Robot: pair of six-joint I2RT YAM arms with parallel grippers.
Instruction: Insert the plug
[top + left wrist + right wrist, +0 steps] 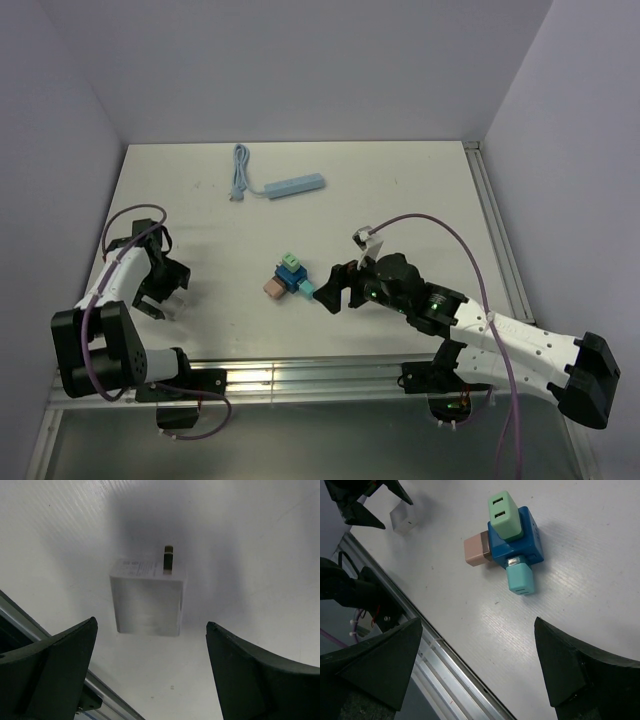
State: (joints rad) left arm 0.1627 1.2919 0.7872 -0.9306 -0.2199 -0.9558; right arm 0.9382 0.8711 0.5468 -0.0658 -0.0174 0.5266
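A white plug cube [148, 598] with metal prongs lies on the table just beyond my open left gripper [150, 645], untouched; it also shows in the top view [178, 306] and in the right wrist view [403, 518]. A blue socket cube [293, 279] sits mid-table with a green plug [504, 514], a pink plug [477, 550] and a teal plug [520, 578] in it. My right gripper [336, 287] is open and empty, just right of the teal plug [309, 290]. In the right wrist view the blue socket cube [527, 537] lies beyond the open fingers.
A light blue power strip [293, 185] with its coiled cable [239, 172] lies at the back of the table. A metal rail [300, 375] runs along the near table edge. Purple cables loop over both arms.
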